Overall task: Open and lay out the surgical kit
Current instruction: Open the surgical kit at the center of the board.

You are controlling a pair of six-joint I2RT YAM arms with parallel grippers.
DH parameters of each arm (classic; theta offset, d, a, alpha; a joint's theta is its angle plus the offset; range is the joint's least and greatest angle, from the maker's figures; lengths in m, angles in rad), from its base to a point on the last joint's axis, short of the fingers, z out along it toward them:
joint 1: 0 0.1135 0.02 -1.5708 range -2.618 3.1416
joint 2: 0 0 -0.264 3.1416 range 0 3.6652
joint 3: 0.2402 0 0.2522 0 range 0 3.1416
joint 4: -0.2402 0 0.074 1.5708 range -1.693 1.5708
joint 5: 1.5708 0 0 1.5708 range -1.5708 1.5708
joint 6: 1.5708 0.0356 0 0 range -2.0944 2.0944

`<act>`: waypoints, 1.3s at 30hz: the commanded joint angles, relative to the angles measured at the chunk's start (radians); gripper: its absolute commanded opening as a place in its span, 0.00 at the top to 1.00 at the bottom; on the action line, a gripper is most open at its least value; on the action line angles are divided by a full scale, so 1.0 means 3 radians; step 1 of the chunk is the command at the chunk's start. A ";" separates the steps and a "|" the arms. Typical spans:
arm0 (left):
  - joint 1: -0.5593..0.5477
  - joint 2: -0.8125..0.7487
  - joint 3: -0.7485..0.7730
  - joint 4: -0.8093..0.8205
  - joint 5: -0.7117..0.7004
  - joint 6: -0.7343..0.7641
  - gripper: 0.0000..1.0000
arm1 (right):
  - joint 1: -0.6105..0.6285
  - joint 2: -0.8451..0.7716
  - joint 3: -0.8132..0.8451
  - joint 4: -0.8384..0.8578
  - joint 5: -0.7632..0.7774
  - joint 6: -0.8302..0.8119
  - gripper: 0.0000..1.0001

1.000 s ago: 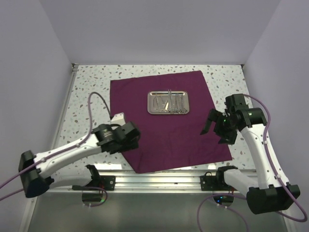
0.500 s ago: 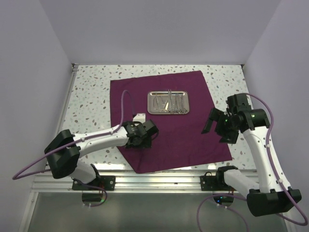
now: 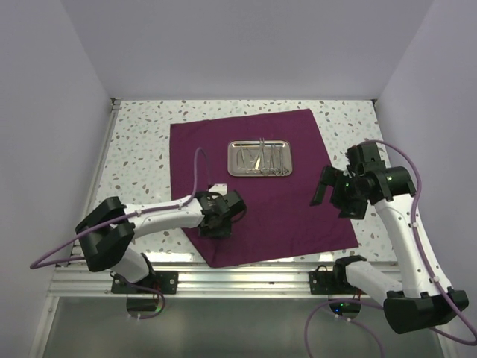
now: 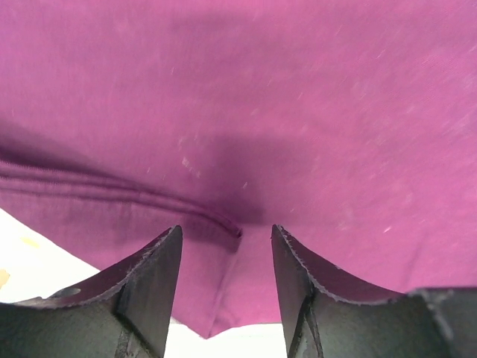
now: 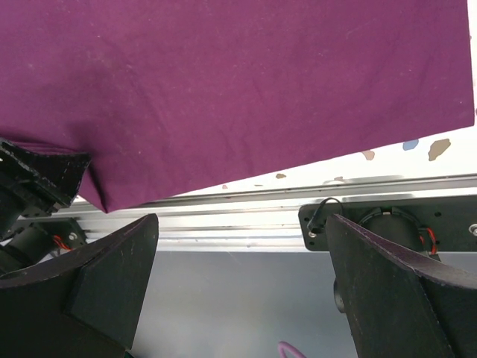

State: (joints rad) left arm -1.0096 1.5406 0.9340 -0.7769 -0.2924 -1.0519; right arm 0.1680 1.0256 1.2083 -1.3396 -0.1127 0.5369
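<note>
Just ahead of the left gripper (image 4: 225, 233), between its two fingers, a folded hem (image 4: 134, 195) of the cloth wrap (image 4: 298, 112) runs across and ends at a small stitched corner. Those jaws stand part-way apart with nothing clamped that I can see, and they sit low over the fabric.

The wrap is a matte, dark purple-maroon woven sheet, soft and limp, lying nearly flat with faint lint specks. I judge it light and easily bunched. I would pinch the doubled hem, where there is thickness to bite, rather than the flat cloth.

Beyond this gripper and off to its right, well apart, the steel tray (image 3: 232, 170) sits on the wrap. It is small, rectangular, shiny and rigid, with thin silver instruments (image 3: 261, 157) lying inside. They look slick and slender, likely to slip, and best taken across the shank.

The right gripper (image 5: 240, 224) hangs fully spread and empty above the wrap's edge, with the speckled table (image 5: 417, 149) just past it.
</note>
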 commanded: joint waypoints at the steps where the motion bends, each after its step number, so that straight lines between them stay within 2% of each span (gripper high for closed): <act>1: -0.0076 -0.0170 -0.0112 -0.0044 0.0044 -0.0165 0.45 | 0.0053 0.0007 0.0073 -0.0024 0.0074 -0.0072 0.02; 7: -0.0163 -0.0114 -0.0219 0.0023 0.0075 -0.0257 0.47 | 0.0140 0.0033 0.0073 -0.0014 0.0130 -0.0082 0.02; 10: -0.0163 -0.0048 -0.0199 0.0043 0.0014 -0.0272 0.52 | 0.0196 0.0043 0.0099 -0.0024 0.0176 -0.0097 0.02; 13: -0.0163 0.0029 -0.0148 0.0013 -0.0068 -0.0272 0.69 | 0.0243 0.0058 0.0119 -0.0024 0.0212 -0.0113 0.02; 14: -0.0163 0.0070 -0.0143 -0.0028 -0.0104 -0.0272 0.81 | 0.0258 0.0053 0.0134 -0.0024 0.0217 -0.0113 0.02; 17: -0.0163 0.0091 -0.0117 -0.0146 -0.0150 -0.0328 1.00 | 0.0319 0.0063 0.0170 -0.0034 0.0248 -0.0133 0.02; 24: -0.0199 -0.0333 -0.0173 -0.0697 -0.0212 -0.0778 1.00 | 0.0452 0.0125 0.0318 -0.0024 0.0289 -0.0143 0.02; 28: -0.0326 -0.0599 -0.0153 -0.1447 -0.0309 -0.1237 1.00 | 0.0549 0.0166 0.0339 0.0011 0.0253 -0.0133 0.02; 31: -0.0362 -0.0707 -0.0163 -0.1802 -0.0309 -0.1407 0.99 | 0.0636 0.0186 0.0349 0.0052 0.0182 -0.0113 0.02; 33: -0.0362 -0.0829 -0.0290 -0.1803 -0.0156 -0.1494 0.89 | 0.0703 0.0222 0.0395 0.0073 0.0146 -0.0113 0.02; 35: -0.0393 -0.1039 -0.0388 -0.1803 -0.0008 -0.1718 0.68 | 0.0764 0.0252 0.0451 0.0088 0.0125 -0.0113 0.01; 36: -0.0413 -0.1100 -0.0403 -0.1803 0.0018 -0.1785 0.49 | 0.0784 0.0258 0.0462 0.0103 0.0095 -0.0118 0.02; 37: -0.0454 -0.1212 -0.0419 -0.1803 0.0029 -0.1917 0.01 | 0.0805 0.0263 0.0477 0.0114 0.0079 -0.0113 0.02; 39: -0.0480 -0.1295 -0.0363 -0.1803 0.0008 -0.1990 0.00 | 0.0866 0.0258 0.0477 0.0144 0.0059 -0.0118 0.02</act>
State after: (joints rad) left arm -1.1355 1.2003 0.8146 -1.2690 -0.2974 -1.5299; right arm 0.4072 1.1061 1.3098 -1.3251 -0.0582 0.5152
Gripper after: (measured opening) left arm 0.965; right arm 0.985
